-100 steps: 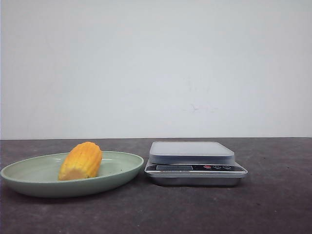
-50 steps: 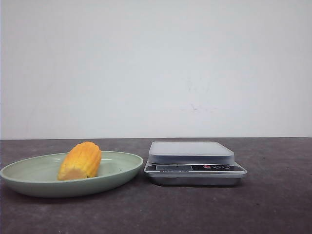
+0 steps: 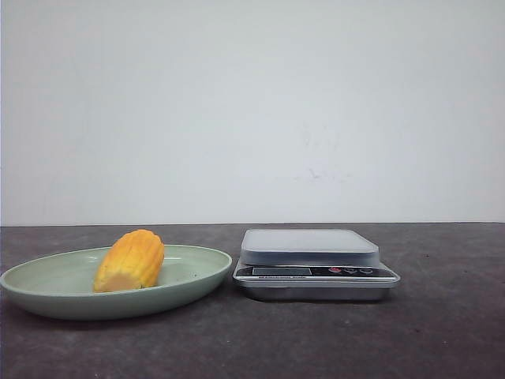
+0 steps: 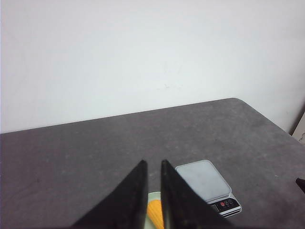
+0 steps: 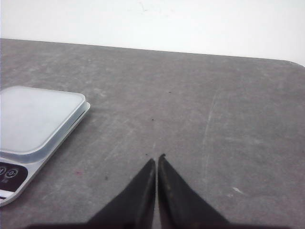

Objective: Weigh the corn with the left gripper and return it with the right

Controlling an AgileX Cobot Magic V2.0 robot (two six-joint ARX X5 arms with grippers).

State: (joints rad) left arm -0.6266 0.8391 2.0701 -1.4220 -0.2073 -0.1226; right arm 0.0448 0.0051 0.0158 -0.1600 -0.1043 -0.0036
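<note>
White wall, dark bench (image 3: 442,332). I see the corn (image 3: 130,260) lying in the green plate (image 3: 47,296) beside the scale (image 3: 316,264). Left gripper (image 4: 152,164) fingers barely parted, right gripper (image 5: 157,161) fingers closed; rounded corn may roll when pinched.

Left gripper (image 4: 152,164), two black tapering blades, right gripper (image 5: 157,161), matching black pointed jaws

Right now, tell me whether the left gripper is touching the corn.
Apart. Left wrist view: the left gripper hangs high above the corn; none reaches it in front view.
</note>
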